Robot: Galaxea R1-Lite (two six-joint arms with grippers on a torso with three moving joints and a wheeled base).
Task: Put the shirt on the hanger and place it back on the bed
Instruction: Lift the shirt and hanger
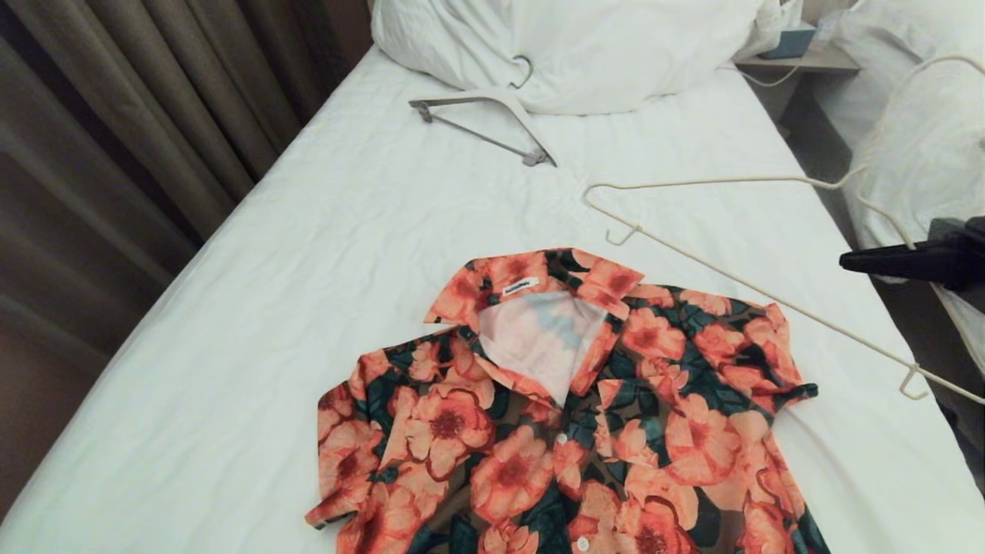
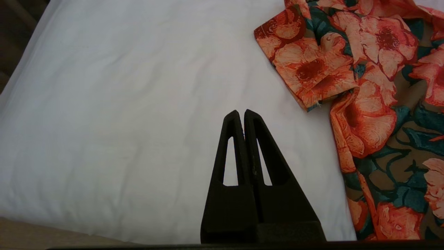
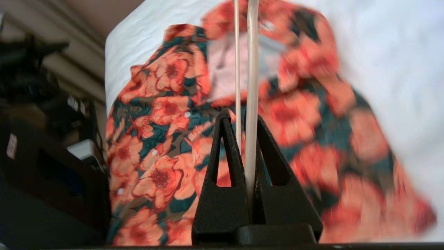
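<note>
The shirt point(image 1: 539, 431), orange-pink flowers on dark green, lies flat and face up on the bed point(image 1: 308, 231), its collar open toward the pillow. The hanger point(image 1: 692, 183), thin cream wire, hangs tilted in the air over the shirt's right shoulder and the bed's right edge. My right gripper point(image 1: 844, 261) comes in from the right and is shut on the hanger's wire point(image 3: 251, 69), which runs out between its jaws point(image 3: 239, 116) above the shirt point(image 3: 156, 139). My left gripper point(image 2: 241, 113) is shut and empty over bare sheet, beside the shirt's sleeve point(image 2: 312, 69); the head view does not show it.
A thicker white hanger with a grey bar point(image 1: 492, 115) lies near the big white pillow point(image 1: 577, 46). Brown curtains point(image 1: 115, 115) run along the bed's left side. A second white bed point(image 1: 923, 138) and a small nightstand point(image 1: 800, 58) stand to the right.
</note>
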